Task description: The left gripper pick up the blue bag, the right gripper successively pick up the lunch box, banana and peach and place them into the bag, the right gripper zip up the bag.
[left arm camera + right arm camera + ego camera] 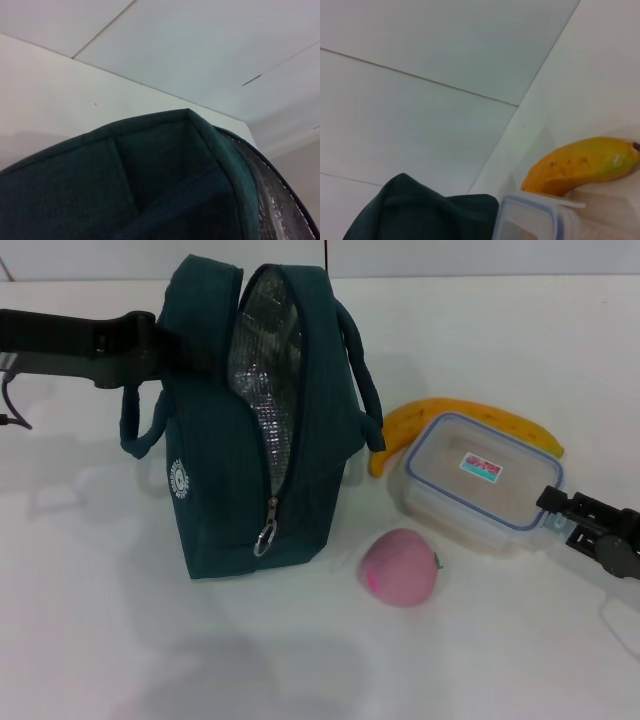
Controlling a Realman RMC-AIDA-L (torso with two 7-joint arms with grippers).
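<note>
Left gripper (165, 352) reached in from the robot's left in the head view and met the upper side of the blue bag (265, 420), close to its near handle; whether its fingers had closed on the fabric could not be told, since the bag's dark cloth hid them. The bag stood upright on the white table (90, 640), unzipped, its silver lining showing and the zip pull (266, 535) hanging low at the front. A small round white badge (178, 478) sat on its side, too small to read. Right gripper (590, 525) lay at the right-hand corner of the lunch box (485, 480), probably touching it, its grip not visible. The box looked rigid, light and slick, so its corner or rim seemed the sensible hold; its lid carried a small sticker (480, 467) whose writing was illegible. A banana (470, 420) curved behind the box, and the peach (400, 567) lay in front, between box and bag; both appeared soft and easily bruised.

From the left wrist view, only the bag's top edge (150, 170) showed, limp fabric that would sag unless held by its seam.

From the right wrist view, the banana (580, 165), the box lid (530, 220) and the bag (415, 210) appeared, but no fingers.
</note>
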